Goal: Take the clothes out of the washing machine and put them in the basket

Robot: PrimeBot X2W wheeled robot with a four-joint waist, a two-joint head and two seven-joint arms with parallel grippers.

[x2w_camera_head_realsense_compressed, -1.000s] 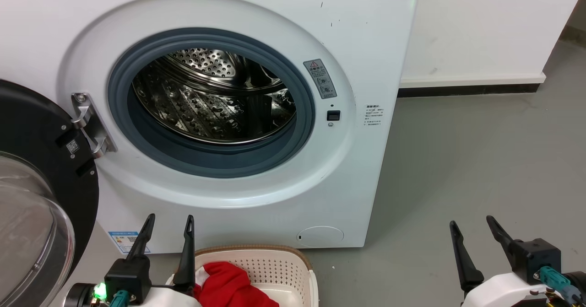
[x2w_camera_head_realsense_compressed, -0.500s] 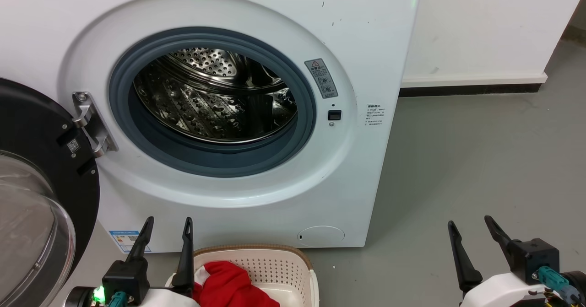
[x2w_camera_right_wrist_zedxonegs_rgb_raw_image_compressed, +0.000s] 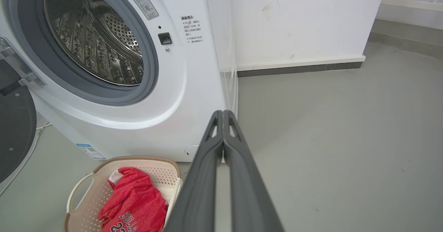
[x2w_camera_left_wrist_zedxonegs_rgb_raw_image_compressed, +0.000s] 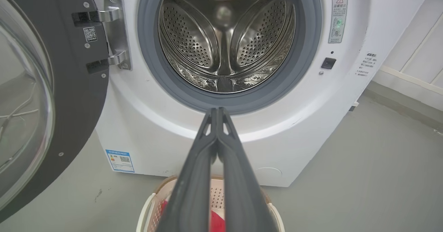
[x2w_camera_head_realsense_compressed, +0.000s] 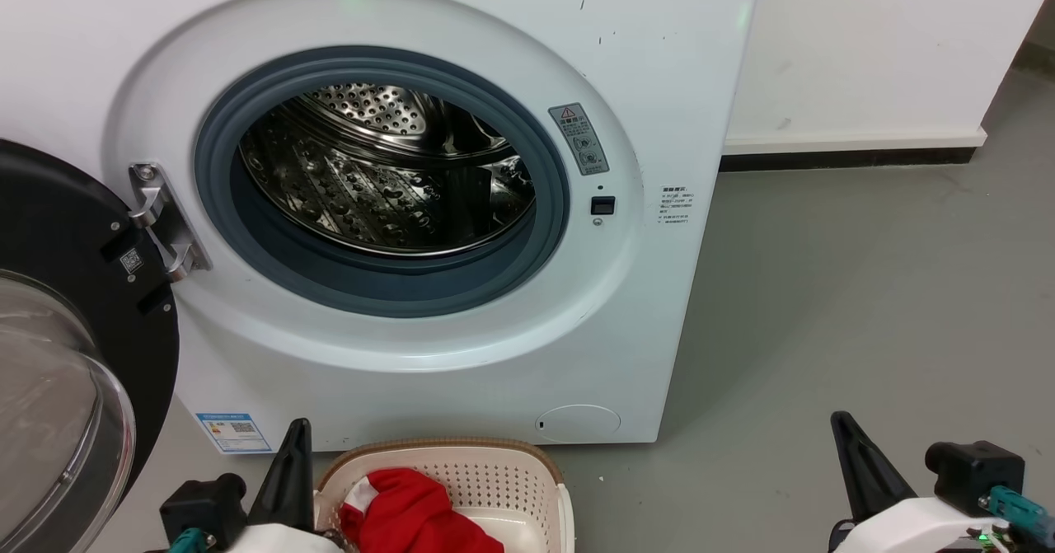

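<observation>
The white washing machine [x2w_camera_head_realsense_compressed: 651, 75] stands with its black-framed glass door [x2w_camera_head_realsense_compressed: 66, 231] swung open to the left. Its steel drum [x2w_camera_head_realsense_compressed: 379, 174] shows bare perforated metal; the left wrist view looks straight into that drum [x2w_camera_left_wrist_zedxonegs_rgb_raw_image_compressed: 225, 35]. On the floor before the machine sits the cream basket [x2w_camera_head_realsense_compressed: 449, 447], with the red clothes [x2w_camera_head_realsense_compressed: 408, 512] lying in it. In the right wrist view a red jersey [x2w_camera_right_wrist_zedxonegs_rgb_raw_image_compressed: 135, 204] with white lettering is on top. My left gripper [x2w_camera_head_realsense_compressed: 298, 433] is shut and empty just left of the basket. My right gripper [x2w_camera_head_realsense_compressed: 842, 425] is shut and empty, high over the floor to the right.
Grey floor [x2w_camera_head_realsense_compressed: 865, 289] spreads to the right of the machine as far as a white wall with a dark skirting [x2w_camera_head_realsense_compressed: 841, 160]. The open door takes up the left side beside my left arm.
Both grippers have gone from open to shut and sunk lower in the head view. The basket and the red clothes lie as before.
</observation>
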